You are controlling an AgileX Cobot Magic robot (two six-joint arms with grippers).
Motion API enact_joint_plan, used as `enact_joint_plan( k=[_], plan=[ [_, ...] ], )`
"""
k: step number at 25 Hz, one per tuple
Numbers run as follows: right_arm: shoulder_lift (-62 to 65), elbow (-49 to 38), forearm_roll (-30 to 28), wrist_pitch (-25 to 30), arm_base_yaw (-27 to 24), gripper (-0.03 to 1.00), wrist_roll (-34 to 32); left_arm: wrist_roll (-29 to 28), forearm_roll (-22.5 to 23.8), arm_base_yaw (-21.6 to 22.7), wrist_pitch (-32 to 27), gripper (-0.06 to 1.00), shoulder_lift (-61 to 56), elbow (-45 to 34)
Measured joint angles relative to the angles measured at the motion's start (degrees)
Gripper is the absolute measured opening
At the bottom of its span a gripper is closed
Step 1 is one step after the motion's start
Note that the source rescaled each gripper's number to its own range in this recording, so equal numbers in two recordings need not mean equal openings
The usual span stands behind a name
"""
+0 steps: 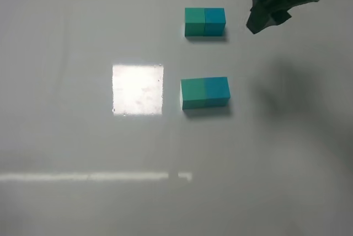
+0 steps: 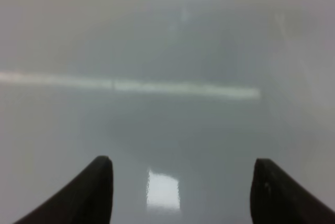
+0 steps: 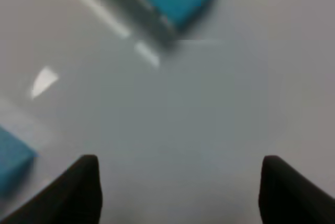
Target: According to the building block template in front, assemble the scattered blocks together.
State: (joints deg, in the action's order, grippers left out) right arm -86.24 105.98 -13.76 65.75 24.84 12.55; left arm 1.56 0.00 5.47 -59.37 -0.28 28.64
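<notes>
Glossy grey counter (image 1: 66,137). The matte teal-green cube (image 1: 193,93) and cyan-blue cube (image 1: 217,91) lie mid-counter, touching like the smaller joined green-blue template pair (image 1: 204,22) beyond. Right hand (image 1: 267,20), fingers apart and empty, hovers beside the template; left hand (image 2: 180,192) likewise apart. Judged: assembly looks complete; check flush alignment, then withdraw without nudging.

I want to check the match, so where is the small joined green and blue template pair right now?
In the exterior high view, the small joined teal-green and cyan-blue template pair sits toward the far side, directly beyond the larger green-blue block pair, left of the right gripper.
</notes>
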Motion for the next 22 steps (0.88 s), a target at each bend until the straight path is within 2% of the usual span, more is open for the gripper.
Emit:
enact_joint_plan(
  k=[4,8,13,22],
  plan=[
    [1.3,0.0,9.3,0.5,-15.3,0.78,-0.4,0.0,0.0,0.0,0.0,0.58,0.0,0.0],
    [2.5,0.0,18.1,0.5,-25.6,0.78,0.6,0.0,0.0,0.0,0.0,0.58,0.0,0.0],
    [5.8,-3.8,18.7,1.3,-27.4,0.78,1.6,0.0,0.0,0.0,0.0,0.58,0.0,0.0],
    [24.2,-27.1,16.0,-0.3,-27.4,0.78,-0.2,0.0,0.0,0.0,0.0,0.58,0.0,0.0]
  ],
)
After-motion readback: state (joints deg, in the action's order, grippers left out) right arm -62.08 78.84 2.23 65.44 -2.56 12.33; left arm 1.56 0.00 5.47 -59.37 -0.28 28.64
